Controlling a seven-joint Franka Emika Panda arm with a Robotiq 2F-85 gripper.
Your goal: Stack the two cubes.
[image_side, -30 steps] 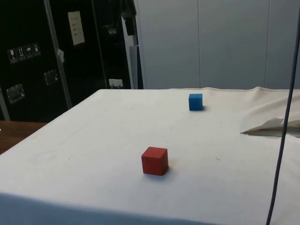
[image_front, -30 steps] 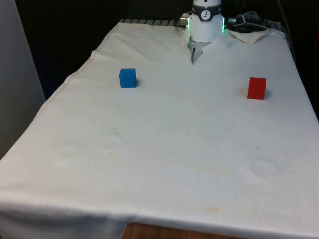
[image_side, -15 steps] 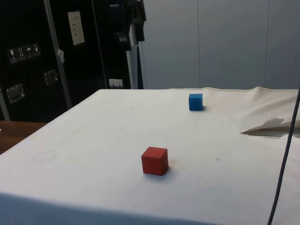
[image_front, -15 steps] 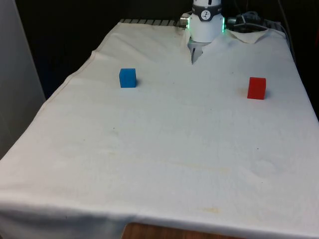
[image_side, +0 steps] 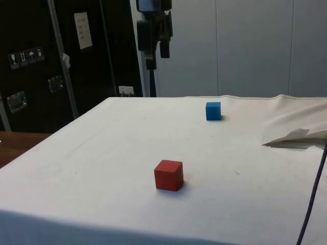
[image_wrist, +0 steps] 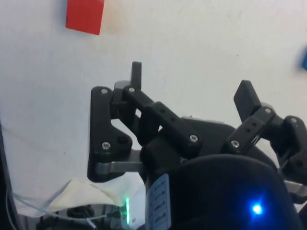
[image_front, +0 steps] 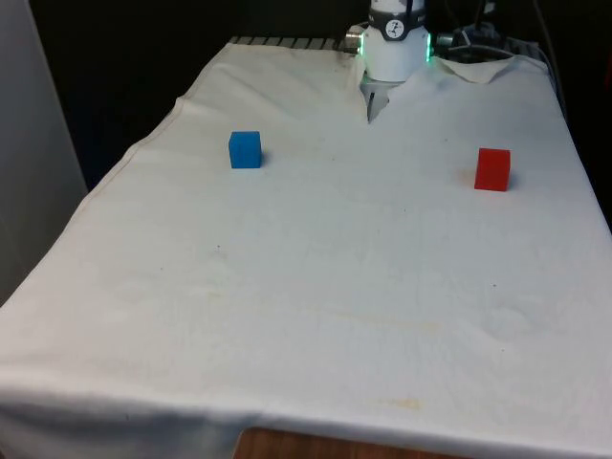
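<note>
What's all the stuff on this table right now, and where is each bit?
blue cube: one, blue, resting on the cloth at the front view's left, nothing touching it.
red cube: one, red, resting on the cloth at the front view's right, far apart from the blue one.
cloth: one, white, spread over the whole table, rumpled at the far end.
cable: one, dark, hanging past the table's edge in the side view.
gripper: one, black, raised high above the table, fingers apart, holding nothing.
</note>
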